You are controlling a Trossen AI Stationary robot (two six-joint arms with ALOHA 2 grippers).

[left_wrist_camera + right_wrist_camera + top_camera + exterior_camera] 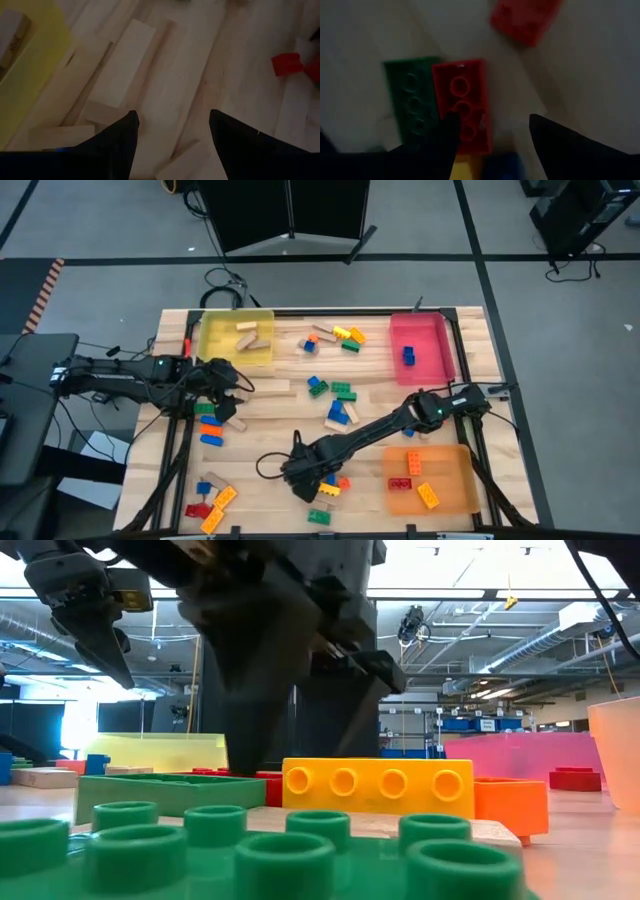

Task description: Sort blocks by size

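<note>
Looking down from the high view first, we note the right gripper (303,477) low over a knot of small bricks at the near middle of the table (290,415), while the left gripper (228,385) waits at the far left beside the yellow tray (215,340). Blocks are scattered all over the boards. For the near-middle knot the right arm is clearly nearer. The orange tray (462,500) lies to its right, the pink tray (440,370) far right.

Low view: a yellow brick (378,788) sits broadside to us with an orange brick (512,806) touching its right end and a green brick (250,850) nearest the lens. A dark gripper hangs just behind the yellow one; we cannot tell from here whether it touches anything.

Left wrist view: the left jaws are spread and empty over a plain wooden block (122,67) lying ahead of them.

Right wrist view: the right jaws stand apart, nothing pinched. A red brick (462,102) lies ahead and toward one finger, its long axis running along the view, a green brick (407,100) flush alongside it. We judge the gripper must shift sideways to straddle the red brick's short width.
</note>
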